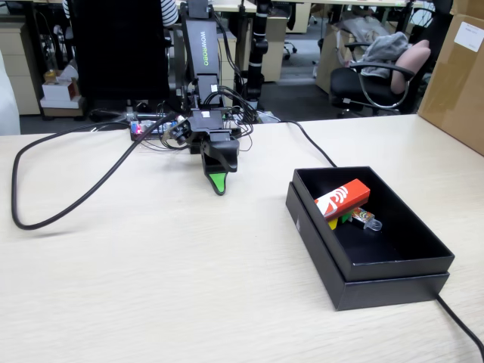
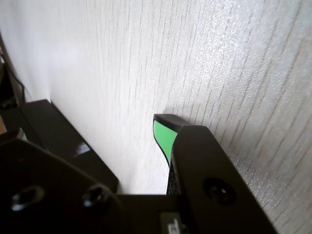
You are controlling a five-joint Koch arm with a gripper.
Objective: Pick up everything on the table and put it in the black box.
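The black box (image 1: 393,265) stands on the table (image 1: 151,287) at the right of the fixed view. Inside it lie the red carton (image 1: 342,198) with its white logo, a yellow cube (image 1: 333,223) under the carton's near end, a green cube (image 1: 346,218) beside that, and a clear-ended packet (image 1: 370,221). My gripper (image 1: 224,176) points down at the tabletop to the left of the box, well apart from it. It is open, with only bare wood between the green-padded fingers (image 2: 163,139). The black box's wall (image 2: 58,129) shows at the left of the wrist view.
A thick black cable (image 1: 68,197) loops across the table's left half, and another (image 1: 314,147) runs behind the box. A cable (image 1: 461,321) leaves the box's near right corner. A brown cardboard carton (image 1: 457,76) stands at the far right. Office chairs stand beyond the table.
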